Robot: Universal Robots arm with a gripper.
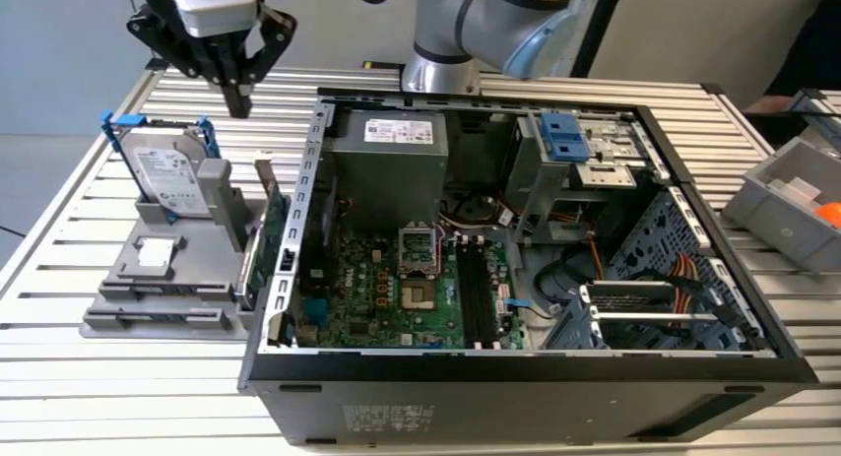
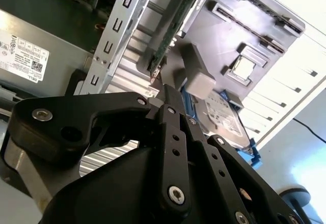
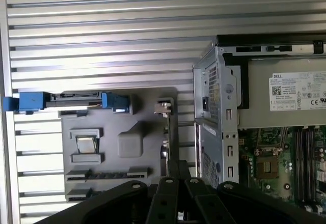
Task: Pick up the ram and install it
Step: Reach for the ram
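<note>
My gripper point(image 1: 239, 106) hangs high over the back of the grey parts holder point(image 1: 132, 279), at the exterior view's left. Its black fingers point(image 2: 170, 94) are pressed together with nothing between them. In both wrist views the fingertips sit over the holder's edge nearest the case, above a green board point(image 2: 186, 15) standing on edge there. The ram is hidden; I cannot pick it out on the holder. The motherboard's long black slots point(image 1: 474, 298) lie bare inside the open computer case point(image 1: 526, 372), and also show in the first wrist view as the slots point(image 3: 300, 158).
On the holder stand a silver hard drive point(image 1: 168, 170) in a blue-tabbed frame, a small square chip point(image 1: 156, 254) and the tall green card point(image 1: 272, 249). The arm's base point(image 1: 440, 72) is behind the case. A grey bin point(image 1: 789, 200) and part of a person are at the right.
</note>
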